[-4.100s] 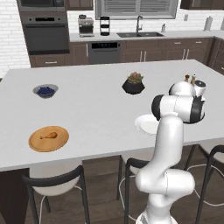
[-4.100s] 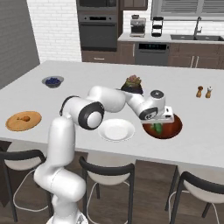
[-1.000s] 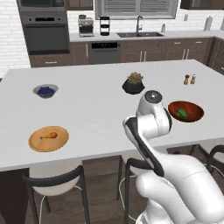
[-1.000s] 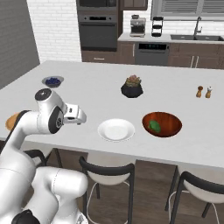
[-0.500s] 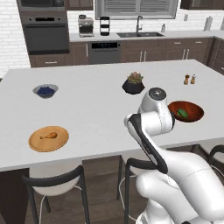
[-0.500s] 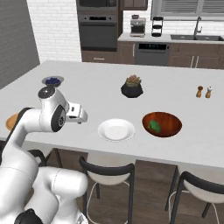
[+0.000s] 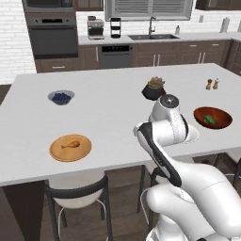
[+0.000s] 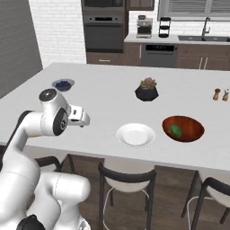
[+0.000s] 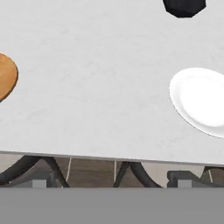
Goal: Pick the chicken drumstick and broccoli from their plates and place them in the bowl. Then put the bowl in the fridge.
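Gripper (image 8: pixel 83 117): carried above the near left part of the worktop, jaws spread wide, nothing between them.
Chicken drumstick (image 7: pixel 71 144): lying on the wooden plate, thick end towards the right in the left base view.
Wooden plate (image 7: pixel 70 148): flat on the worktop near its front edge, well apart from the bowl; edge also seen at the left of the hand view (image 9: pixel 6 78).
Broccoli (image 8: pixel 175 130): resting inside the bowl, left of its middle in the right base view; also seen in the left base view (image 7: pixel 209 120).
Bowl (image 8: pixel 183 128): glossy reddish-brown, upright on the worktop, just beside the white plate.
White plate (image 8: pixel 135 134): bare, near the front edge of the worktop, between gripper and bowl; seen at the right of the hand view too (image 9: pixel 202 100).
Blueberry bowl (image 7: pixel 61 97): small, grey, at the far left of the worktop.
Succulent pot (image 8: pixel 147 90): black, upright, behind the white plate.
Salt and pepper shakers (image 8: pixel 221 95): standing side by side at the far right of the worktop.
Worktop (image 7: pixel 113 113): pale, wide, with dark stools (image 8: pixel 127 179) tucked under its front edge.
Wall oven (image 8: pixel 104 30): dark, built in at the back.
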